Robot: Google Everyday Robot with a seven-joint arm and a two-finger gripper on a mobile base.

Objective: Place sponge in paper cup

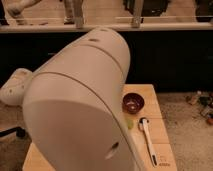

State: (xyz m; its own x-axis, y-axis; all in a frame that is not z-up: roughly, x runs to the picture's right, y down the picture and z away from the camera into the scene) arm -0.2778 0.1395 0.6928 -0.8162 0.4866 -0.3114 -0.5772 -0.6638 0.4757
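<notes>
The broad off-white rounded arm casing lies nearest the camera and fills most of the view, sloping from the lower left up towards the centre. It blocks everything beneath and behind it, the claw included. The claw is therefore out of sight somewhere past this casing, well above the table. Its fingers are mostly closed, but nothing visible shows whether they have hold of anything. Because the claw is hidden, other things can only be placed loosely against it. All of them show beyond the casing's right edge, on the side away from where the arm covers the light wooden table. Closest of these is a long white-handled utensil with a dark head, lying flat along the tabletop. Just beyond it, touching the casing's outline, is a small yellow-green scrap; it may be the sponge, though that cannot be told. Farther on stands a dark reddish-brown shiny cup, upright and open upwards, which is not the target. The white paper cup is not visible, and is probably hidden behind the arm. Well beyond the table are a few small items on the floor, then a dark wall under a pale railing.
</notes>
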